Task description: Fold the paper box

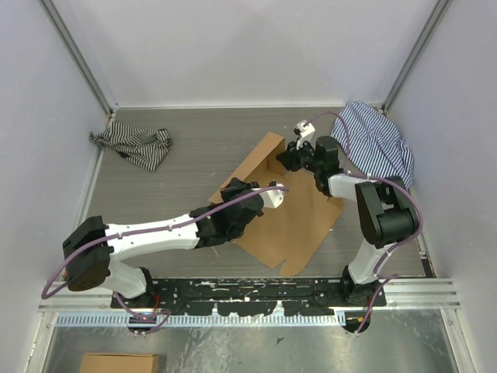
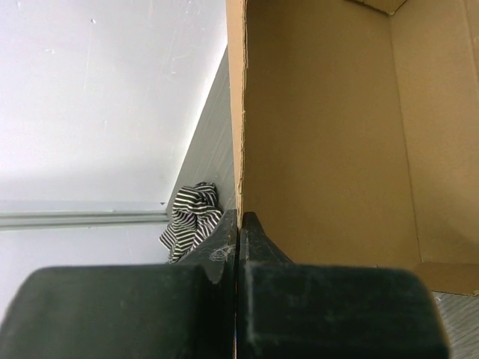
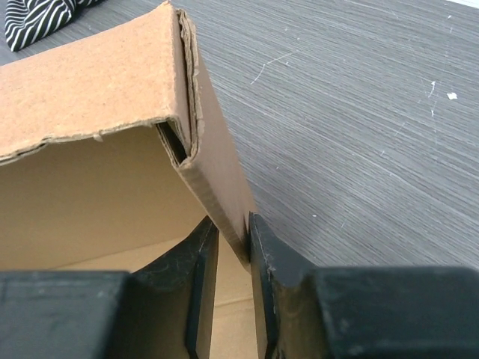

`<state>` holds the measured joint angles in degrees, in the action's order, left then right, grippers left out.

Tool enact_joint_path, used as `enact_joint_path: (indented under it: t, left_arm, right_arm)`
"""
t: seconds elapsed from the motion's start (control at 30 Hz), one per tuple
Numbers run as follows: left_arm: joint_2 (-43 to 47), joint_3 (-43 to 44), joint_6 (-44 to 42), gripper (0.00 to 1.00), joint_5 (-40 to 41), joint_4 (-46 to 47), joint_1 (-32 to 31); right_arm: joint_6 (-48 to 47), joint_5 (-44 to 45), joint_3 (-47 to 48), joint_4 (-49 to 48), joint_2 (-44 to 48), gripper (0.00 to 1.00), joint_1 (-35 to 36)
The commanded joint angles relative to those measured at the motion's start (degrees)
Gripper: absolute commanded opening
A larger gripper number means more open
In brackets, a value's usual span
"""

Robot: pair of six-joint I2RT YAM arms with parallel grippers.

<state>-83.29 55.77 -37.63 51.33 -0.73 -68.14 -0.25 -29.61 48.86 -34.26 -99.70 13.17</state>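
Observation:
The paper box (image 1: 299, 221) is brown cardboard in the middle of the grey table, its base flat and its far-left walls raised. My left gripper (image 1: 241, 190) is shut on the thin top edge of the left wall. In the left wrist view the gripper (image 2: 239, 221) pinches that edge, with the box's inside (image 2: 322, 134) to the right. My right gripper (image 1: 289, 161) is at the box's far corner. In the right wrist view the gripper (image 3: 233, 228) closes on a raised wall just below a folded corner (image 3: 90, 82).
A black-and-white striped cloth (image 1: 132, 146) lies at the back left and shows past the left fingers (image 2: 191, 217). A blue-striped cloth (image 1: 380, 144) lies at the back right, behind the right arm. White enclosure walls surround the table. A small cardboard piece (image 1: 120, 363) lies below the front rail.

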Motion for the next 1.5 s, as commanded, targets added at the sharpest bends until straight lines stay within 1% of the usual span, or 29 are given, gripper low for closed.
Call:
enact_joint_path:
  t: [0.0,0.2,0.27,0.3,0.33,0.4,0.47,0.5,0.6,0.67,0.77,0.8,0.87,0.97,1.07,1.13,1.2,1.3,1.47]
  left_arm:
    - [1.30,1.00,2.39,0.00,-3.61,0.30,-0.46]
    - [0.91,1.00,2.18,0.00,-3.79,0.22,-0.51]
    - [0.76,1.04,2.06,0.00,-3.57,0.14,-0.51]
    - [0.76,1.01,2.11,0.00,-3.53,0.08,-0.53]
    - [0.80,1.01,2.20,0.00,-3.51,-0.01,-0.52]
    - [0.94,1.09,2.46,0.00,-3.46,-0.21,-0.50]
    - [1.11,1.25,2.80,0.00,-3.42,-0.68,-0.50]
    - [1.16,1.29,2.79,0.00,-3.32,-0.89,-0.49]
    - [1.19,1.28,2.77,0.00,-2.97,-0.94,-0.50]
    - [1.12,1.19,2.67,0.00,-2.77,-0.94,-0.50]
    - [1.33,0.89,2.24,0.00,-2.37,-0.83,-0.48]
    - [1.54,0.77,2.04,0.00,-2.22,-0.76,-0.48]
    - [2.06,0.54,1.98,0.00,-2.49,-1.12,-0.50]
    - [2.67,0.22,2.16,0.00,-2.54,-1.05,-0.50]
    - [2.74,0.22,2.50,0.00,-2.42,-1.41,-0.50]
    - [2.89,0.18,2.65,0.00,-2.37,-1.55,-0.51]
    - [3.03,0.14,2.84,0.00,-2.46,-1.68,-0.50]
    - [3.40,0.05,2.99,0.00,-2.63,-1.85,-0.50]
    - [3.80,-0.21,3.12,0.00,-3.34,-1.82,-0.51]
  right_arm:
    - [0.03,-4.91,1.60,-3.01,-1.01,0.29,1.33]
    - [-1.91,-6.88,2.94,-2.59,-1.90,0.31,1.77]
    - [-2.14,-7.36,3.82,-1.89,-2.51,0.31,1.87]
    - [-2.20,-7.23,4.37,-1.48,-2.97,0.29,1.93]
    - [-2.22,-7.00,4.95,-0.91,-3.32,0.26,1.93]
    - [-1.57,-4.87,5.62,-0.35,-3.99,0.13,2.08]
    - [-0.54,-1.54,5.66,-0.12,-3.64,0.02,2.57]
    - [0.13,0.06,5.51,-0.18,-3.41,0.01,2.87]
    - [2.45,4.81,4.33,-0.78,-2.44,0.01,4.05]
    - [3.01,10.33,2.61,-1.32,-1.37,0.01,5.10]
    - [3.33,15.08,-1.27,-5.77,0.42,0.01,5.25]
    - [2.37,15.95,-2.64,-7.73,1.12,0.03,5.21]
    - [-0.08,16.39,-4.31,-10.46,1.85,0.05,5.29]
    - [-4.21,17.19,-4.13,-10.84,1.41,0.06,5.39]
    - [-7.99,18.54,-5.43,-14.16,1.28,0.06,5.95]
    - [-9.57,18.46,-6.19,-15.81,1.58,0.08,5.92]
    - [-10.52,18.19,-6.61,-16.84,1.86,0.11,5.92]
    - [-10.91,17.33,-6.17,-17.35,1.54,0.18,5.95]
    - [-9.19,16.41,-6.42,-21.16,0.76,0.18,5.91]
